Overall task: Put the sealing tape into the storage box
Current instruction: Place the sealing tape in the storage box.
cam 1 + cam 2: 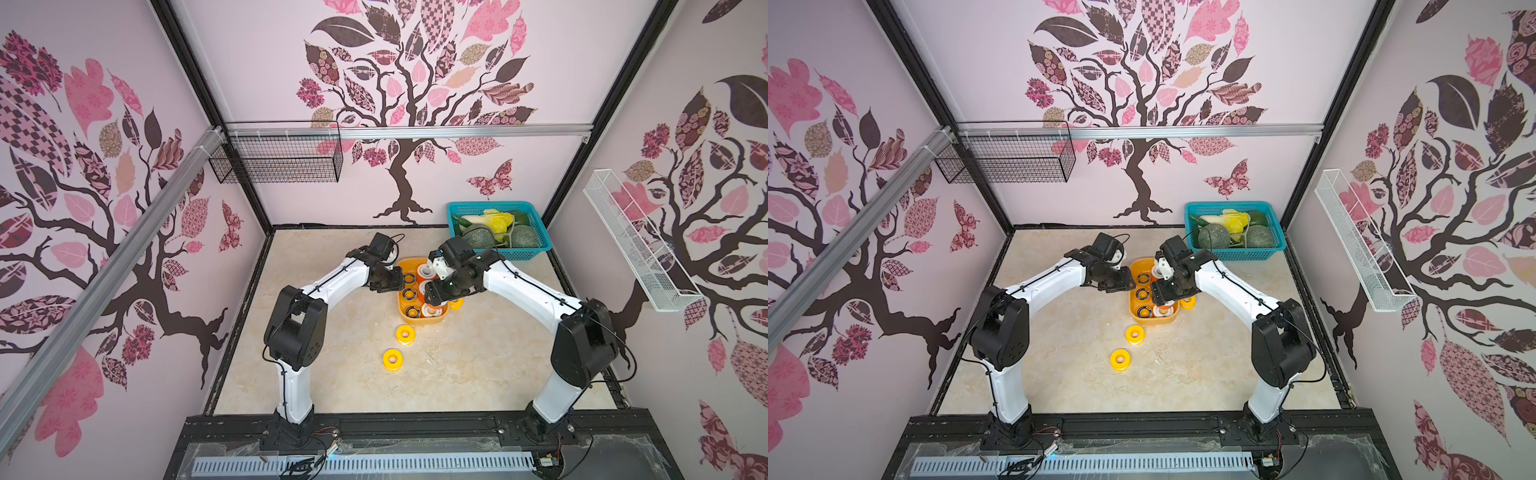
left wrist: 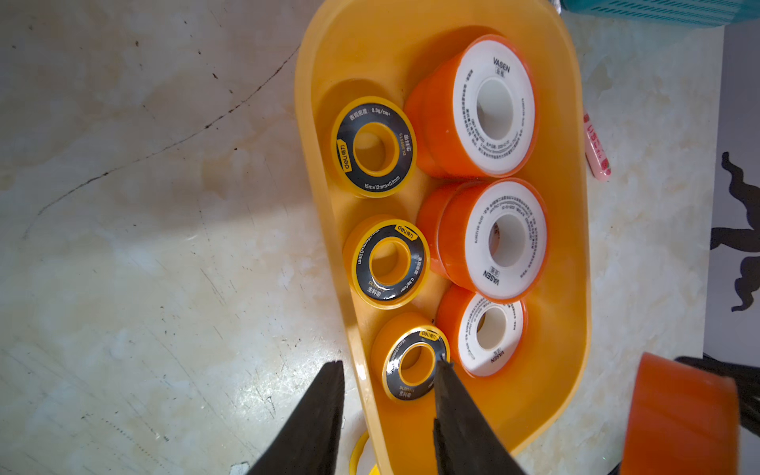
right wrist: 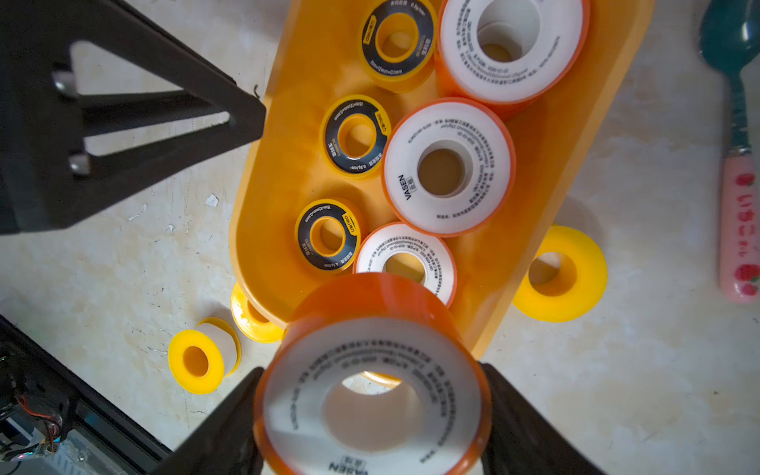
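Note:
The yellow-orange storage box [image 1: 422, 319] [image 1: 1152, 321] sits mid-table. In the left wrist view it [image 2: 575, 205] holds three black-faced yellow sealing tape spools [image 2: 374, 146] and several white-faced orange ones [image 2: 493, 109]. My left gripper [image 2: 388, 366] [image 1: 388, 284] is open, one finger on each side of the box's near wall, with nothing gripped. My right gripper [image 3: 372, 370] [image 1: 436, 295] is shut on a white-faced orange spool [image 3: 370, 411] above the box's front end. All-yellow spools lie on the table: two in front [image 1: 404, 334] [image 1: 392, 360], one beside the box [image 3: 559, 273].
A teal latticed basket [image 1: 490, 204] of vegetables stands at the back right, close behind my right arm. A teal spoon with a pink handle [image 3: 738, 185] lies on the table beside the box. A black wire basket [image 1: 278, 160] and a white one [image 1: 636, 241] hang on the walls.

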